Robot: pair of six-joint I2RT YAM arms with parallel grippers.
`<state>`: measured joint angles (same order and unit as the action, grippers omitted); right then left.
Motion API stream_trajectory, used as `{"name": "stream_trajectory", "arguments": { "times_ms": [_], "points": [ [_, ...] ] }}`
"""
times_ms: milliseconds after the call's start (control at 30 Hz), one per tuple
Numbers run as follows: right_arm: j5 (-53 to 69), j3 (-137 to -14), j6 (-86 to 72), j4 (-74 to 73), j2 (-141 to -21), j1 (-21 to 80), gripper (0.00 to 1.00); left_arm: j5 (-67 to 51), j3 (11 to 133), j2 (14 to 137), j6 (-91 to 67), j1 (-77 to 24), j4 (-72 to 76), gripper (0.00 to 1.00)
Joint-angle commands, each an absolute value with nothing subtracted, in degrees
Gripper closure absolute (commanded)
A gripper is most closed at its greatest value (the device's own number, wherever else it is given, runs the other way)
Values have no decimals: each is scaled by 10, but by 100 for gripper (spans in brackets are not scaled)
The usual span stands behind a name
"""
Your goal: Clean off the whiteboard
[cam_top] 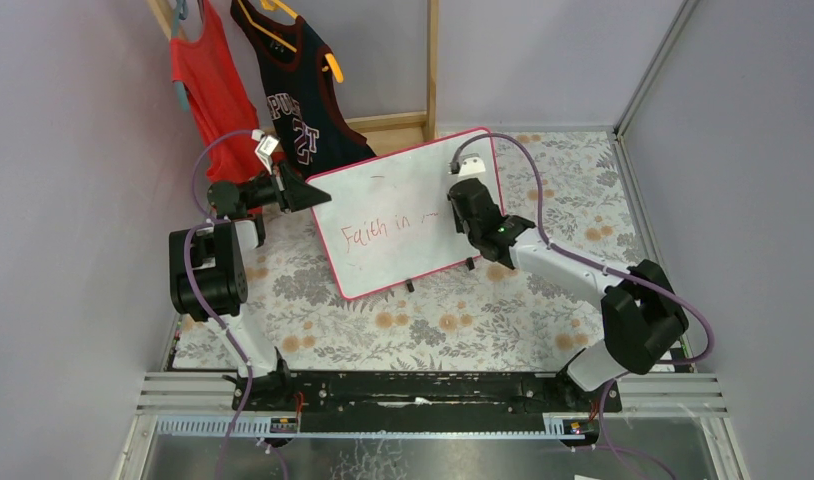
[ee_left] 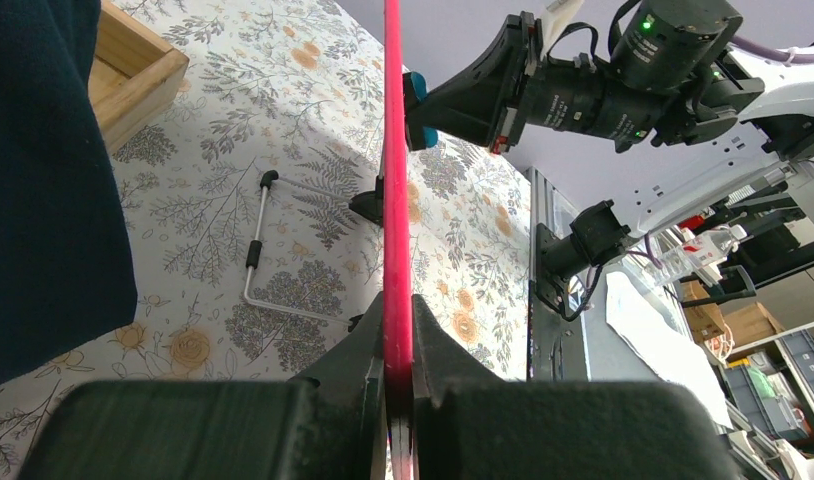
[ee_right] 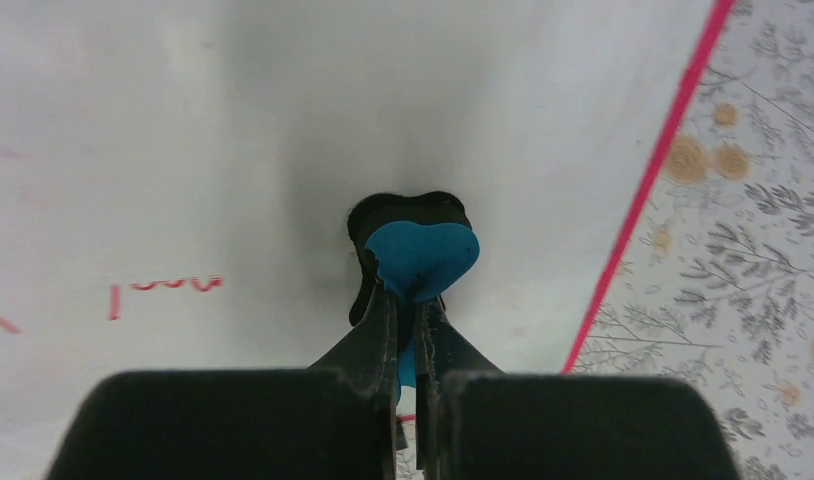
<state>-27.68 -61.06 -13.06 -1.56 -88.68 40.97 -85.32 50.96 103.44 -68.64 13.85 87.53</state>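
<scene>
Two grippers are working on the whiteboard [cam_top: 413, 215], which is standing on the floral tablecloth [cam_top: 453, 320] in the middle of the table, towards the far side. The left gripper [cam_top: 318, 195] is clamping the board's far-left corner. In the left wrist view its jaws are pressing on both sides of the thin pink-red frame, seen there edge-on. The right gripper [cam_top: 461, 195] is reaching in from the near right and is sitting over the right half of the board face, above the end of the lettering. Its jaws are squeezing a blue eraser [ee_right: 421, 258], and the eraser's black underside is pressing flat against the white surface.

The whiteboard is showing as a large white rectangle with rounded corners and a thin pink-red frame. Its face is pointing towards the near side. Small black feet [cam_top: 410, 286] are carrying its near edge on the cloth. Red handwriting [cam_top: 376, 235] reading "Faith in" is running across the lower left part of the face, with a short squiggle trailing after it. The area around the eraser is looking clean.

A bent wire stand [ee_left: 258, 250] is lying on the cloth behind the board. A red tank top [cam_top: 208, 85] and a dark jersey [cam_top: 298, 100] are hanging on hangers at the far left.
</scene>
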Motion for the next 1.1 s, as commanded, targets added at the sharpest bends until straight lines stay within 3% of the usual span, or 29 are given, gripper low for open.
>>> {"name": "stream_trajectory", "arguments": {
  "times_ms": [0,600,800,1067],
  "points": [
    [-301,-596,-133,-19,-859,397,100,-913,504,1019,-710,126,918,100],
    [-252,-656,-164,14,-934,520,100,-913,502,1019,-710,124,918,100],
    [-330,-667,-146,-15,-950,512,100,-913,501,1017,-709,125,918,100],
    [-332,-620,-149,-18,-897,430,100,-914,501,1017,-710,125,918,100]
  ]
}}
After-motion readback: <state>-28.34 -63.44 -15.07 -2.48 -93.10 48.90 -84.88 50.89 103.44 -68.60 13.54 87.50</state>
